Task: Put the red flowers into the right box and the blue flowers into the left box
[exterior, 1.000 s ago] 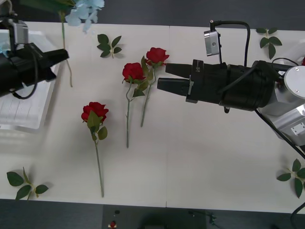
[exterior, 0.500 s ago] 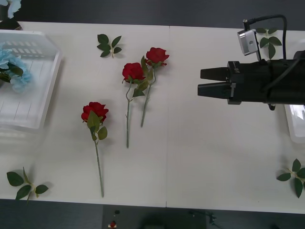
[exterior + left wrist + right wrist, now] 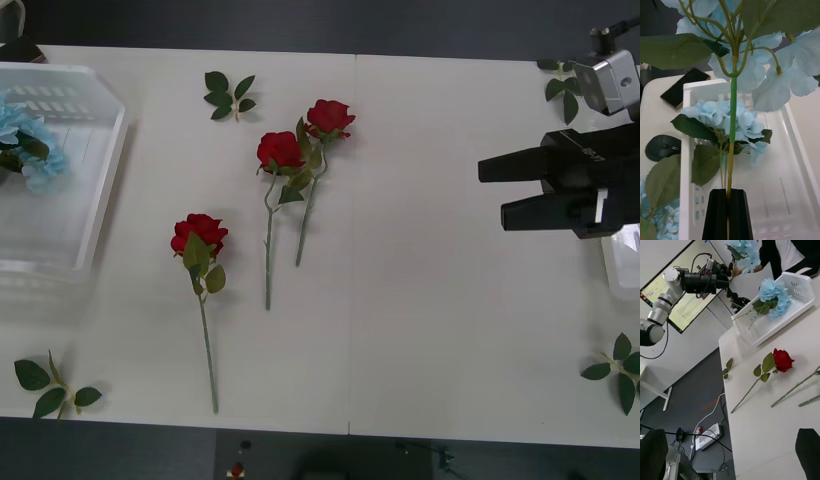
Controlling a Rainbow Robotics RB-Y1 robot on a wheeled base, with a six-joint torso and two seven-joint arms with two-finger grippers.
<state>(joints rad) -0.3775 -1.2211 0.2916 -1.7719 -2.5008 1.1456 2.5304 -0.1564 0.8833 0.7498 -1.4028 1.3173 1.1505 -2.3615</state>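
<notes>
Three red flowers (image 3: 329, 116) (image 3: 280, 150) (image 3: 200, 233) lie on the white table's middle. At the far left stands the slotted left box (image 3: 110, 160) with a blue flower (image 3: 25, 150) inside. My left gripper (image 3: 729, 195) is shut on the stem of another blue flower (image 3: 752, 71), held above that box (image 3: 687, 150); the right wrist view shows this bloom (image 3: 747, 253) high over the basket (image 3: 805, 296). My right gripper (image 3: 492, 195) hovers open and empty at the table's right side, well clear of the roses. A bit of the right box (image 3: 618, 270) shows at the right edge.
Loose green leaf sprigs lie at the back (image 3: 228, 95), front left (image 3: 50, 385), front right (image 3: 620, 370) and back right (image 3: 565, 80). A phone (image 3: 685, 88) and a mouse (image 3: 662, 147) rest beside the basket. Bare tabletop separates the roses from my right gripper.
My right arm has drawn back to the right, away from the roses, and its fingers have stayed wide open. My left arm, with its blue flower, has left the front view at the left.
</notes>
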